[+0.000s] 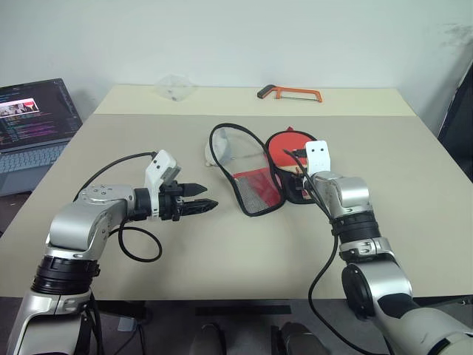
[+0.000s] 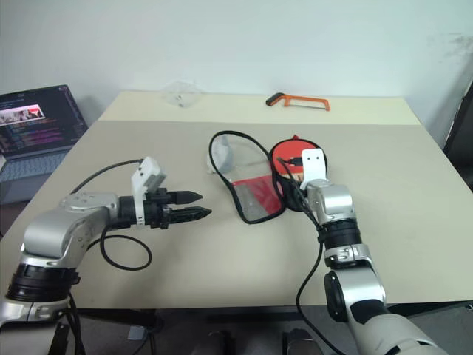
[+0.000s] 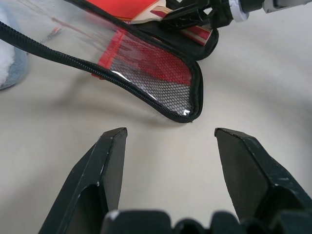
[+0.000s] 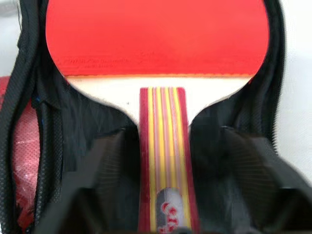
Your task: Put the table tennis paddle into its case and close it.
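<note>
1. Lower left of the head view, the left pincer [image 1: 207, 200] hangs just above the beige desk [image 1: 222, 251], its two black fingers spread apart and grasping nothing; the wrist view shows bare desk between them.
2. Lower right of centre, the right pincer [image 4: 165, 195] reaches into the near end of the case [image 1: 255, 174]. Its fingers [image 4: 92, 180] stand wide on either side of the paddle's handle with a gap on each side, so the grip is released.
3. At the middle of the frame, the table tennis paddle [image 4: 158, 36] lies flat inside the black half of the open case, red face up, its striped wooden handle pointing toward the right pincer.
4. Just left of the paddle, the case's other half lies folded open, with red mesh and a clear window, its zip edge [image 3: 126, 85] unclosed and looping toward the upper centre.
5. Beside that loop, a pale grey-blue pouch [image 1: 212, 151] rests on the desk.
6. Far upper centre, a crumpled clear wrapper [image 1: 174, 86] and an orange hacksaw [image 1: 292, 93] lie near the far edge.
7. At the far left, a laptop [image 1: 33, 126] stands open.
</note>
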### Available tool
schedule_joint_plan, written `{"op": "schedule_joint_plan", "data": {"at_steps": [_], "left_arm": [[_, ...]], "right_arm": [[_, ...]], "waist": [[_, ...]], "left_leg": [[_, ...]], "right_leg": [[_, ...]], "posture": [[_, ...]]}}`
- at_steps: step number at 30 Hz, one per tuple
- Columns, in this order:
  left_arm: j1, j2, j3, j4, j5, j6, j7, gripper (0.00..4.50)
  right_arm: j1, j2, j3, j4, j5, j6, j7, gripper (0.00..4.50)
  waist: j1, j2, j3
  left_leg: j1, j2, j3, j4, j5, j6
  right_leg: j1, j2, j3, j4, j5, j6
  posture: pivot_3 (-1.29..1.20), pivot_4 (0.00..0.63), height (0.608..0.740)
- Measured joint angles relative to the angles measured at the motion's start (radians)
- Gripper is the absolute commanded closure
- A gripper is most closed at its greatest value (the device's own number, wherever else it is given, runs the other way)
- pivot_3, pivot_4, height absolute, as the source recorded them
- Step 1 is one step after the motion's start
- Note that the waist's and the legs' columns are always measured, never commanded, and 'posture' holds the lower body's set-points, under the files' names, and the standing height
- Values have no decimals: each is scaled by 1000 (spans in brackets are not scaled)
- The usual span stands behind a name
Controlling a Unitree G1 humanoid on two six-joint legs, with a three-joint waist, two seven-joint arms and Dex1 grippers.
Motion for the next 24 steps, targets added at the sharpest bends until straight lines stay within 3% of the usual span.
{"op": "schedule_joint_plan", "data": {"at_steps": [6, 10, 15, 19, 22, 24], "left_arm": [[-18, 5, -29, 43, 25, -32, -33, 1365], [-75, 7, -60, 147, 95, -114, -32, 1365], [-139, -53, -135, 298, 204, -231, -17, 1365], [-206, -132, -184, 432, 280, -307, 15, 1365], [-268, -184, -213, 535, 342, -380, 48, 1972], [-310, -214, -217, 619, 374, -416, 63, 2671]], "right_arm": [[40, -111, 4, -319, 51, 150, 108, 52], [189, -344, 11, -567, 188, 197, 366, 52], [457, -604, -30, -752, 331, -43, 765, 52], [528, -615, -70, -781, 426, -98, 872, 52], [528, -606, -87, -809, 461, -134, 877, 0], [530, -603, -77, -812, 461, -151, 866, 0]], "waist": [[6, 0, 0], [28, 0, 0], [33, -1, 0], [25, 0, 0], [24, -1, 0], [26, -1, 0]], "left_leg": [[0, 0, -1, 0, 0, 0], [0, 0, 0, 1, 0, 0], [0, 0, -1, 1, 0, 0], [1, 0, -1, 4, 0, 1], [1, 0, -2, 5, 1, 2], [1, 0, -2, 5, 1, 2]], "right_leg": [[0, 0, -1, 0, 0, 0], [1, 0, 0, -2, 0, 0], [3, 0, -1, -4, 0, 0], [3, 1, 0, -1, 1, 1], [4, 1, 0, -1, 2, 2], [4, 1, 0, -1, 2, 2]], "posture": [[0, 150, 740], [0, 150, 740], [0, 150, 740], [0, 150, 740], [0, 150, 740], [0, 150, 740]]}}
